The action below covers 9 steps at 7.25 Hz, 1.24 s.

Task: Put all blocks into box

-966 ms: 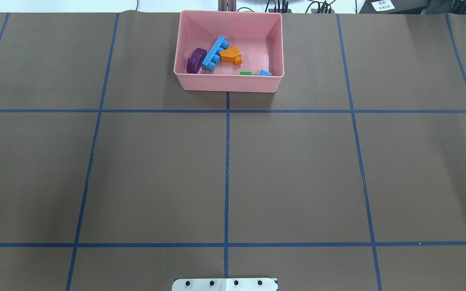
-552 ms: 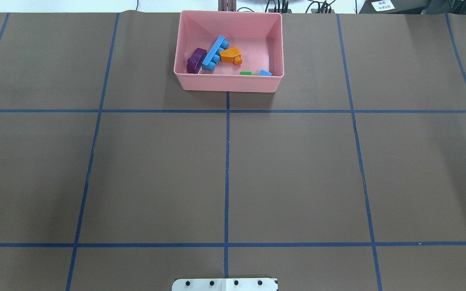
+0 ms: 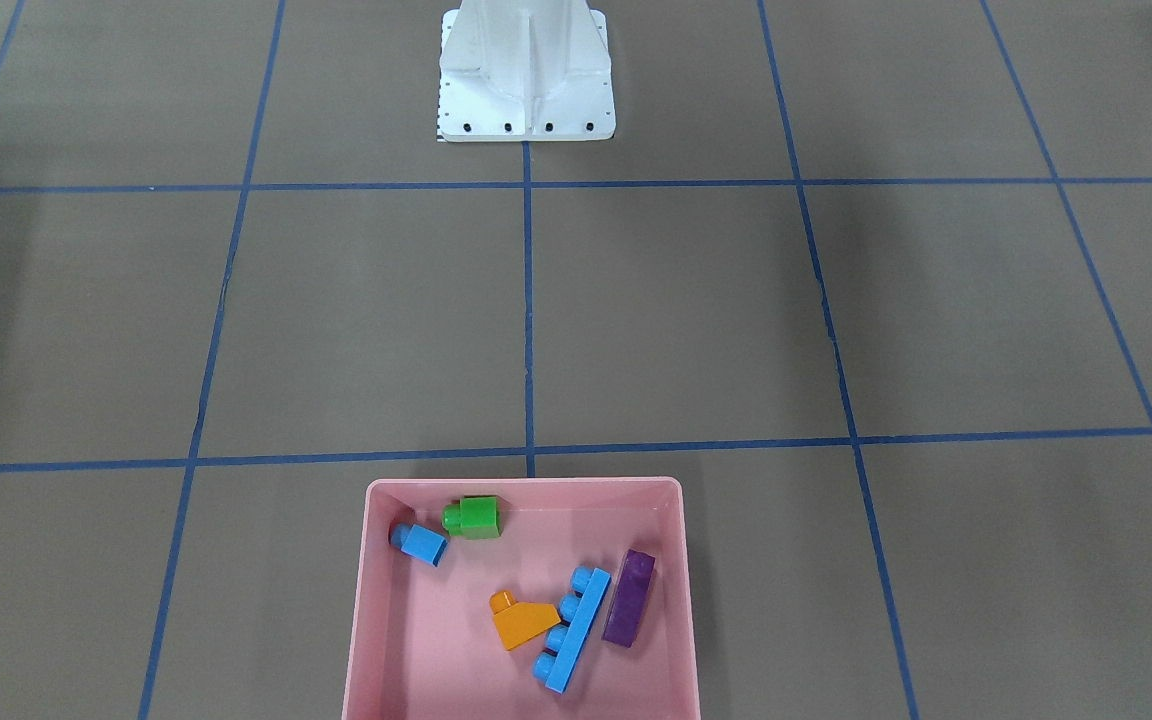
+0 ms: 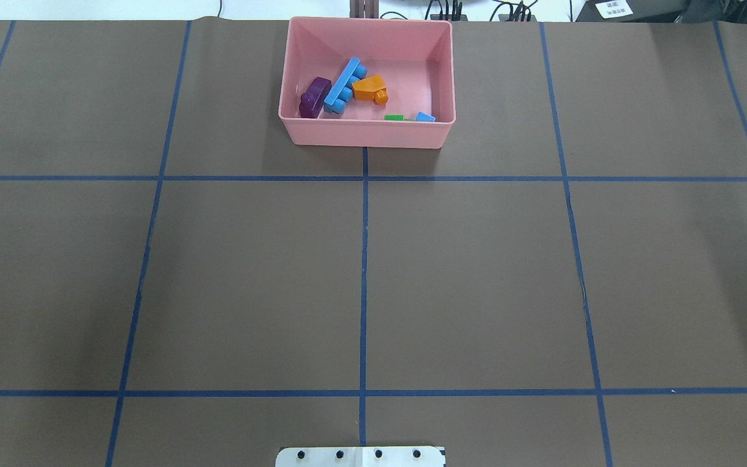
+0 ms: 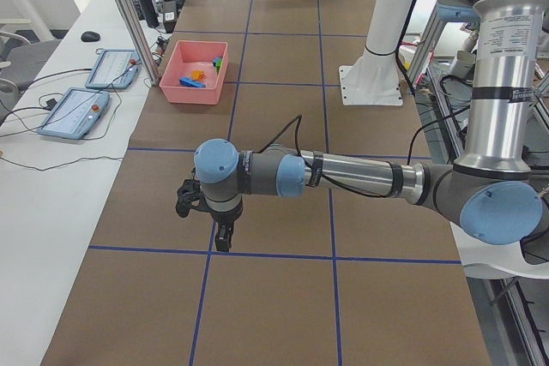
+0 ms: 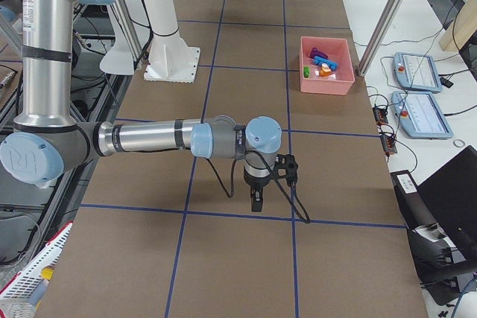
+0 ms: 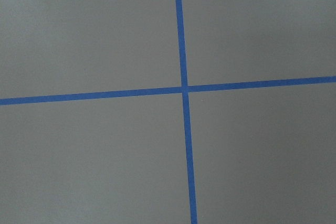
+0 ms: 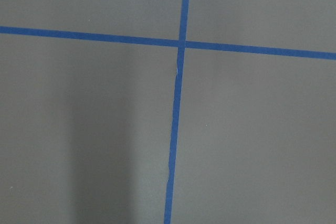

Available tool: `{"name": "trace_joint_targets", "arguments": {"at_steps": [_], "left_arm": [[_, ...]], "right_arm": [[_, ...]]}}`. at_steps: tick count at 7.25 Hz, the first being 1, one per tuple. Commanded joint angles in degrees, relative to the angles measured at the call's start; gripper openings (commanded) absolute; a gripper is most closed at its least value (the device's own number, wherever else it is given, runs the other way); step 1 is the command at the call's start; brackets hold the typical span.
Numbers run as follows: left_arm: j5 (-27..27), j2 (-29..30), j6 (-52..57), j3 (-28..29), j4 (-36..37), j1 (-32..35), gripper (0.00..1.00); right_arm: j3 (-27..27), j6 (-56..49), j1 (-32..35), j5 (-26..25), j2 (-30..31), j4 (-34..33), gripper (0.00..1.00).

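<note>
The pink box [image 4: 366, 133] stands at the table's far middle, and also shows in the front view [image 3: 376, 640]. All five blocks lie inside it: purple long [image 4: 314, 97], long blue [image 4: 343, 85], orange sloped [image 4: 369, 88], green cube [image 3: 473, 517] and small blue cube [image 3: 421, 544]. My left gripper [image 5: 225, 242] hangs over the table's left end, far from the box, seen only in the left side view. My right gripper [image 6: 256, 202] hangs over the right end, seen only in the right side view. I cannot tell whether either is open or shut. Both wrist views show only brown mat and blue tape.
The white robot base [image 3: 526, 75] stands at the table's near middle. Blue tape lines grid the brown mat. A side bench beyond the box holds tablets [image 5: 73, 113] and cables, with an aluminium post [image 6: 384, 16] beside the box.
</note>
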<state>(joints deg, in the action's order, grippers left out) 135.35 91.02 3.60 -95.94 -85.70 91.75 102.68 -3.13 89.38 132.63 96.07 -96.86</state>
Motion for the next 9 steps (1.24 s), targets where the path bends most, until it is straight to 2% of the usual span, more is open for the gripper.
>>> {"name": "trace_joint_targets", "arguments": {"at_steps": [1,9], "left_arm": [[0.01,-0.14,0.0,-0.12,0.01,0.0,1.0],[0.01,-0.05,-0.09,-0.21,-0.08,0.0,1.0]], "right_arm": [[0.07,-0.04,0.0,0.0,-0.09,0.0,1.0],[1.21,0.22,0.09,1.58,0.0,-0.09,1.0]]}}
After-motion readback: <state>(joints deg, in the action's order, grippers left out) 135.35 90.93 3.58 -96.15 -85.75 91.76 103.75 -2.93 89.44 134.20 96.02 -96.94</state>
